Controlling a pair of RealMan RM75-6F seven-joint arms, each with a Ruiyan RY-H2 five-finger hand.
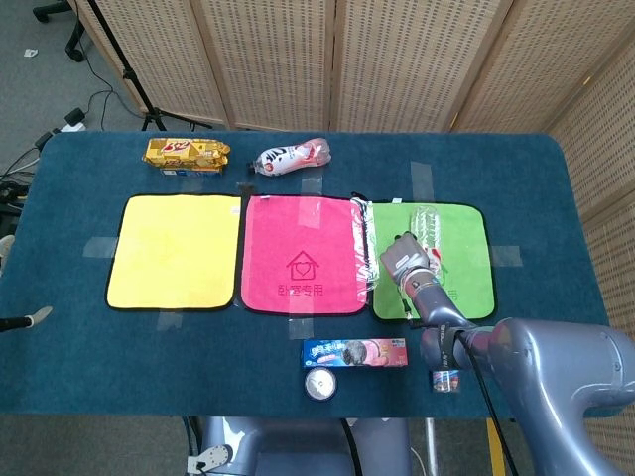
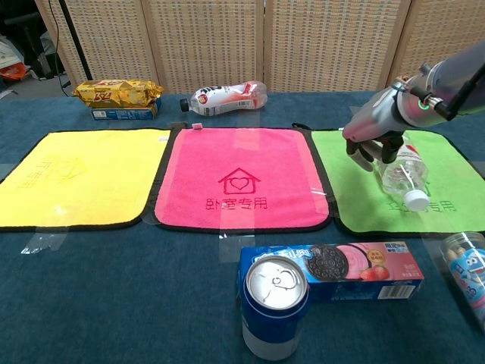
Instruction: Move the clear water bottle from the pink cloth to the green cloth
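The clear water bottle point(image 2: 401, 172) point(image 1: 429, 230) hangs tilted, white cap toward me, just above the green cloth point(image 2: 356, 197) point(image 1: 466, 268). My right hand point(image 2: 373, 129) point(image 1: 402, 261) grips it from above around its middle. The pink cloth point(image 2: 239, 178) point(image 1: 298, 260) lies bare to the left of the green one. Part of my left hand shows at the left edge of the head view.
A yellow cloth point(image 2: 76, 178) lies left of the pink one. A snack pack point(image 2: 117, 92) and a lying drink bottle point(image 2: 223, 96) sit at the back. An Oreo box point(image 2: 333, 265), a blue can point(image 2: 276, 303) and a small cup point(image 2: 464, 265) stand near the front edge.
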